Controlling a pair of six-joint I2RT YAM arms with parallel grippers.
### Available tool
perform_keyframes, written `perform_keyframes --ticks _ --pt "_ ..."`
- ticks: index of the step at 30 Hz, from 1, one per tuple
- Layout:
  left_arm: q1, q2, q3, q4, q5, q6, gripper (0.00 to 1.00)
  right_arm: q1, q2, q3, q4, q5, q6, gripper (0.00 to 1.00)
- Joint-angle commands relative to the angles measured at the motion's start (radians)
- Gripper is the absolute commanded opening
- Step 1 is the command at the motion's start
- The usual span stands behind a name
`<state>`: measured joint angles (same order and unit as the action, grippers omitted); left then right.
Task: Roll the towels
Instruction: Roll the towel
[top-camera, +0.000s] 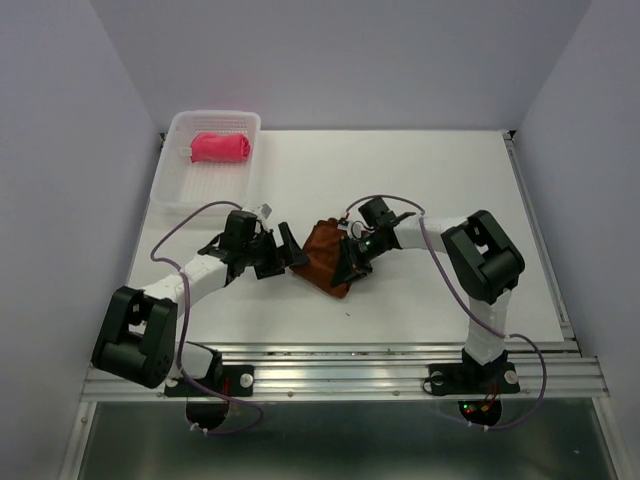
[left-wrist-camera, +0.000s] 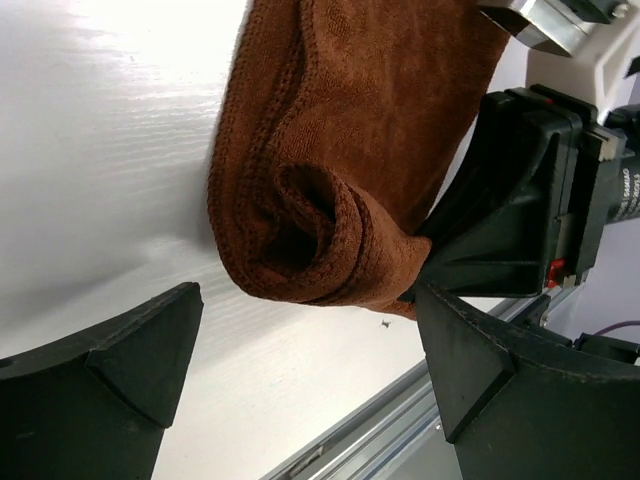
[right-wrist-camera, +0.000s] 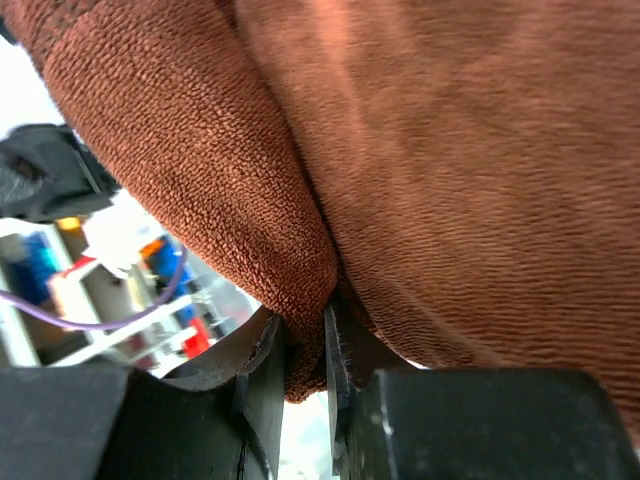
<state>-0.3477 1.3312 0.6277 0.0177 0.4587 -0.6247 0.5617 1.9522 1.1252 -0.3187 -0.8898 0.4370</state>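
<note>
The rust-brown soft cloth towel (top-camera: 322, 255) lies partly rolled near the middle of the white bench (top-camera: 430, 180). Its curled end faces the left tool (top-camera: 283, 254), whose jaws stand wide apart just beside that end and hold nothing. The right tool (right-wrist-camera: 305, 365) is clamped on a fold of the same towel at its opposite side. The bright pink-red towel (top-camera: 220, 148) sits rolled up inside the translucent white plastic basket (top-camera: 172, 180) at the bench's far left corner, well apart from both arms.
</note>
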Motion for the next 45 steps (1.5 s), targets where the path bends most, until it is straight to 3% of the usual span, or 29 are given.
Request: perform_keyframes --ticks 1,6,10,13,16,22,26,29,30,33,36,45 --pt "-0.011 0.019 -0.019 0.091 0.037 -0.007 0.99 -0.025 0.039 0.039 -0.019 -0.064 0.074 0.08" --pt "-0.04 0.064 -0.028 0.157 0.029 -0.009 0.99 -0.048 0.056 0.053 -0.019 -0.055 0.097 0.1" --pt "-0.04 0.163 0.009 0.148 -0.002 -0.012 0.92 -0.048 0.053 0.051 -0.022 -0.04 0.069 0.14" --pt "-0.045 0.22 0.047 0.156 0.006 -0.027 0.8 -0.048 0.044 0.056 -0.026 -0.02 0.039 0.22" --pt "-0.045 0.252 0.079 0.128 -0.044 -0.044 0.58 -0.048 0.008 0.076 -0.052 0.029 -0.03 0.29" --pt "-0.059 0.307 0.144 0.061 -0.089 -0.046 0.42 -0.022 -0.183 0.097 -0.097 0.227 -0.205 0.47" --pt "-0.085 0.329 0.184 -0.004 -0.114 -0.027 0.4 0.053 -0.317 0.044 -0.074 0.433 -0.291 0.55" --pt "-0.099 0.326 0.204 -0.016 -0.114 -0.017 0.4 0.193 -0.397 0.021 -0.059 0.61 -0.378 0.56" --pt "-0.099 0.321 0.208 -0.05 -0.115 -0.015 0.4 0.229 -0.404 0.013 -0.053 0.756 -0.394 0.56" --pt "-0.105 0.309 0.221 -0.087 -0.111 -0.01 0.4 0.335 -0.4 0.001 -0.046 0.959 -0.468 0.57" --pt "-0.106 0.283 0.224 -0.113 -0.109 -0.003 0.4 0.388 -0.38 -0.019 -0.01 1.035 -0.521 0.59" --pt "-0.103 0.292 0.224 -0.114 -0.097 0.01 0.4 0.418 -0.245 -0.059 0.003 1.063 -0.56 0.56"
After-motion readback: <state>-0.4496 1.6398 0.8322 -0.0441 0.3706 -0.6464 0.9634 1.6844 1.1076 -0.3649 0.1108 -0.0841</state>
